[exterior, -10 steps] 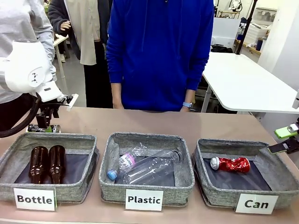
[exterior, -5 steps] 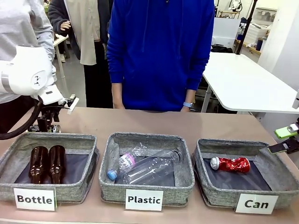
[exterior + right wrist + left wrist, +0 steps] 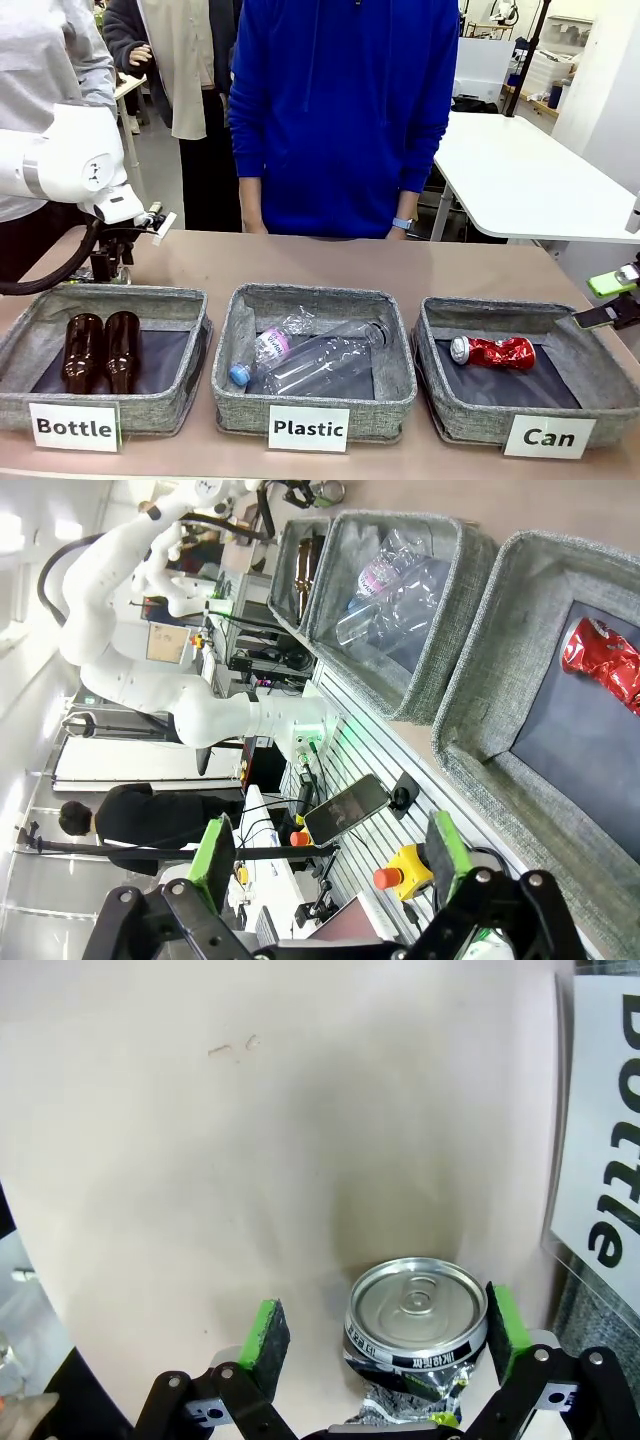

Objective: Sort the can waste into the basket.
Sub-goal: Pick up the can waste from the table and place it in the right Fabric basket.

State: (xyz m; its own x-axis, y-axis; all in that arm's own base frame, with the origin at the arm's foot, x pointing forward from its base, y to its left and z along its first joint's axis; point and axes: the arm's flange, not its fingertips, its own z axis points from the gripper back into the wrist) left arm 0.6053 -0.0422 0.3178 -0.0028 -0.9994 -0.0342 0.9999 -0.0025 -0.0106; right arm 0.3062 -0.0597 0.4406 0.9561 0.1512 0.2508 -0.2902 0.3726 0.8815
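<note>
Black can [image 3: 415,1332] on its side, silver end to the right, between open left gripper [image 3: 385,1335] pads.

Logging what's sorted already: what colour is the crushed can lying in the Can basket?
Shiny red with a silver end; the crushed can shows best in the front view.

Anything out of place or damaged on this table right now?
One stray: a crumpled black can lies on its side on the table behind the Bottle bin, between the open left claw's pads, not in the Can bin, where the crushed red can lies.
</note>
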